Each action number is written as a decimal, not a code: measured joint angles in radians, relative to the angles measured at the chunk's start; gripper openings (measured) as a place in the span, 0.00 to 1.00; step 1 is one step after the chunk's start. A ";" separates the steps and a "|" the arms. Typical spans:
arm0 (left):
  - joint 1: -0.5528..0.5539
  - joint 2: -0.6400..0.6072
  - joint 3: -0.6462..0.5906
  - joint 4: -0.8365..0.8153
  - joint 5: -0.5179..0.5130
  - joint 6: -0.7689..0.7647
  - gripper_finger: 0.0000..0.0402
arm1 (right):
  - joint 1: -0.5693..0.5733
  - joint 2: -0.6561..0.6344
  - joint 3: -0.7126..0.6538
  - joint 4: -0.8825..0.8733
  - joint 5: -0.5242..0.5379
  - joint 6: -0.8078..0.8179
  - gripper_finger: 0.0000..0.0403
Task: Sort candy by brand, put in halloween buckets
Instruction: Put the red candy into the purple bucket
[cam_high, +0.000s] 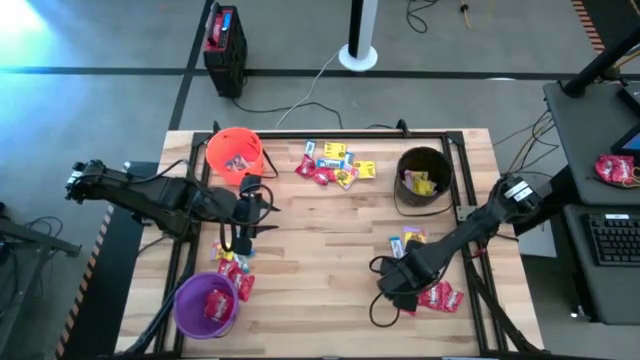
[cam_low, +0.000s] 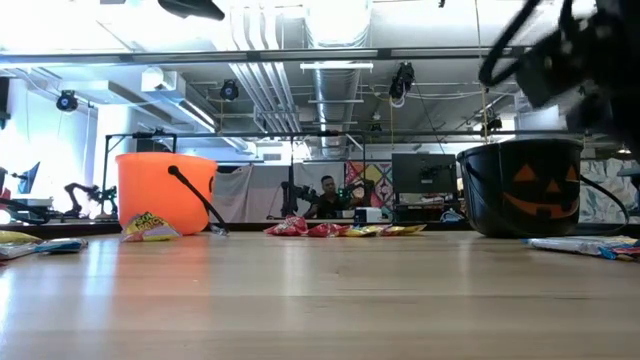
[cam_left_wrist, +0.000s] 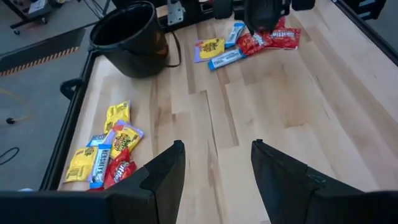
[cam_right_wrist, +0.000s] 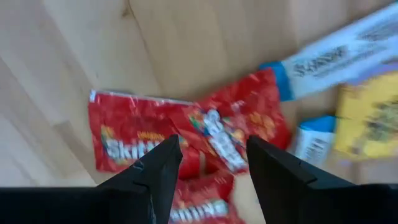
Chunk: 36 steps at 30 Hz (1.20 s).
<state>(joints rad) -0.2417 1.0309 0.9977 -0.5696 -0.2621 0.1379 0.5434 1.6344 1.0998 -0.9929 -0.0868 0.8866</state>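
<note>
- Right gripper (cam_right_wrist: 208, 158) hangs spread over red Skittles packets (cam_right_wrist: 186, 140); better to centre on one packet, pinching it alone
- Left gripper (cam_left_wrist: 214, 165) waits empty, fingers apart, near orange bucket (cam_high: 234, 153)

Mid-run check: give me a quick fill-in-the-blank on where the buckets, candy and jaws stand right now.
1. The right gripper hovers with its jaws open above packets coloured ____.
2. The black bucket holds candy in ____ wrappers.
3. The left gripper, jaws open and holding nothing, sits between the orange bucket and the ____ bucket.
4. The loose pile of candy at the table's far edge lies between the orange bucket and the ____ bucket.

Missing words: red; yellow; purple; black
</note>
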 joint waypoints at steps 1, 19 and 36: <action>0.000 0.000 0.000 -0.001 0.000 0.000 0.42 | 0.000 0.000 -0.024 0.022 0.000 0.015 0.44; 0.000 0.001 -0.009 0.019 0.002 0.007 0.42 | -0.002 -0.043 -0.175 0.125 -0.016 0.028 0.05; -0.001 0.038 -0.185 0.363 0.109 0.029 0.42 | -0.165 -0.292 -0.044 0.660 0.339 -0.461 0.02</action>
<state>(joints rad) -0.2424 1.0685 0.8126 -0.2069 -0.1533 0.1665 0.3780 1.3426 1.0561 -0.3330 0.2521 0.4253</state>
